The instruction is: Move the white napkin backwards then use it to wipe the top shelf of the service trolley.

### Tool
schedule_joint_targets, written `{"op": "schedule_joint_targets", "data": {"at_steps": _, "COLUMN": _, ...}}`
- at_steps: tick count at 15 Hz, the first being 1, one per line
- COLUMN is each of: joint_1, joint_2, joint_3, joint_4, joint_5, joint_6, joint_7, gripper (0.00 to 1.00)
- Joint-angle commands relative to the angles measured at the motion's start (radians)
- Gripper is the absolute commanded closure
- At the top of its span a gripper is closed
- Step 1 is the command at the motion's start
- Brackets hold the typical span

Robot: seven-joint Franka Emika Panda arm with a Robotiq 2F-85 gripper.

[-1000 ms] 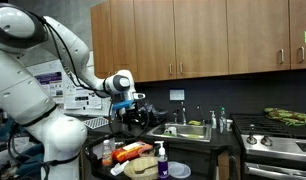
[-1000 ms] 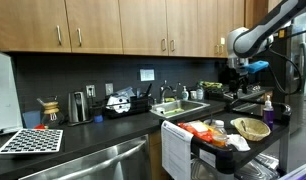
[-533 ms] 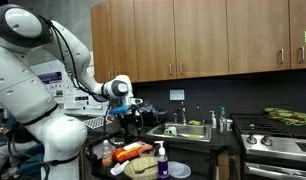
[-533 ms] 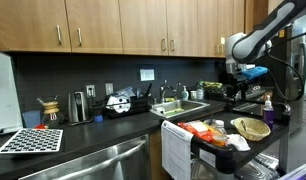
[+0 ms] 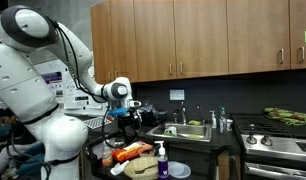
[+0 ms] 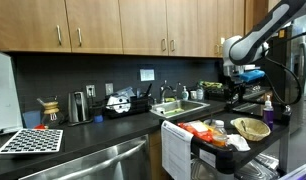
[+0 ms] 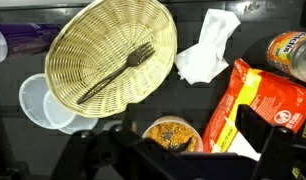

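Two jaws of the gripper stand spread wide, holding nothing, above the top shelf of the service trolley. The white napkin lies crumpled there, just right of a woven basket in the wrist view.

Wrist view count: 1 white napkin, 1 woven basket, 1 fork, 1 red-yellow snack bag, 1 round snack cup, 2 bottles.
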Motion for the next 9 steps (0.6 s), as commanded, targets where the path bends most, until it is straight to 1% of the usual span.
{"op": "schedule_joint_targets", "data": {"at_steps": 1, "joint_1": -0.010, "joint_2": 0.051, "joint_3": -0.006, "joint_4": 0.001, "joint_5": -0.014, "joint_6": 0.074, "joint_7": -0.031, "gripper": 0.00}}
{"op": "schedule_joint_targets", "data": {"at_steps": 4, "joint_1": -0.018, "joint_2": 0.100, "joint_3": -0.012, "joint_4": 0.001, "joint_5": -0.019, "joint_6": 0.143, "joint_7": -0.038, "gripper": 0.00}}
{"op": "schedule_joint_targets", "data": {"at_steps": 9, "joint_1": -0.017, "joint_2": 0.200, "joint_3": -0.022, "joint_4": 0.000, "joint_5": -0.007, "joint_6": 0.211, "joint_7": -0.061, "gripper": 0.00}}
